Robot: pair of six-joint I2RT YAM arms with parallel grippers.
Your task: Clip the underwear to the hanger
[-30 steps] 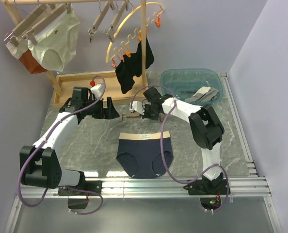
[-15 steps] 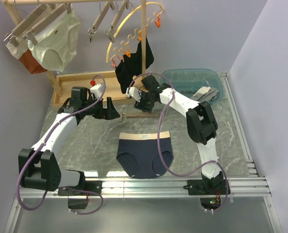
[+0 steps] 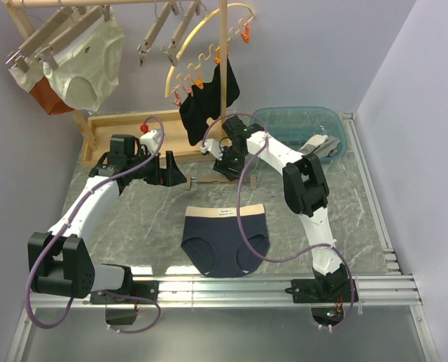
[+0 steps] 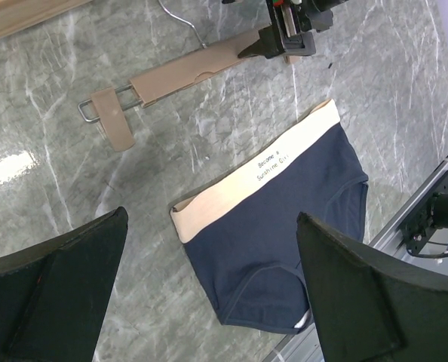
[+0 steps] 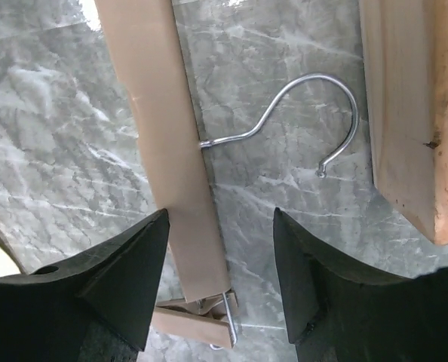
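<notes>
The navy underwear (image 3: 225, 241) with a tan waistband lies flat on the marble table, in front of both arms; it also shows in the left wrist view (image 4: 284, 219). The wooden hanger (image 3: 213, 182) lies on the table behind it, and its bar (image 4: 197, 66) and end clip (image 4: 112, 127) show in the left wrist view. My left gripper (image 3: 176, 172) is open and empty, above the table left of the hanger. My right gripper (image 5: 220, 275) is open over the hanger bar (image 5: 167, 151), near its end clip (image 5: 197, 323) and beside the wire hook (image 5: 307, 105), gripping nothing.
A wooden rack base (image 3: 133, 130) stands behind the hanger, its edge close to my right fingers (image 5: 409, 113). Cream briefs (image 3: 84, 64) and a black garment (image 3: 209, 102) hang above. A blue tub (image 3: 299, 124) sits at back right. Metal rails (image 3: 269, 286) run along the near edge.
My right gripper has drawn back from the hanger's middle toward the rack and now hovers open over the bar. The hanger stays on the table. The left arm has barely moved.
</notes>
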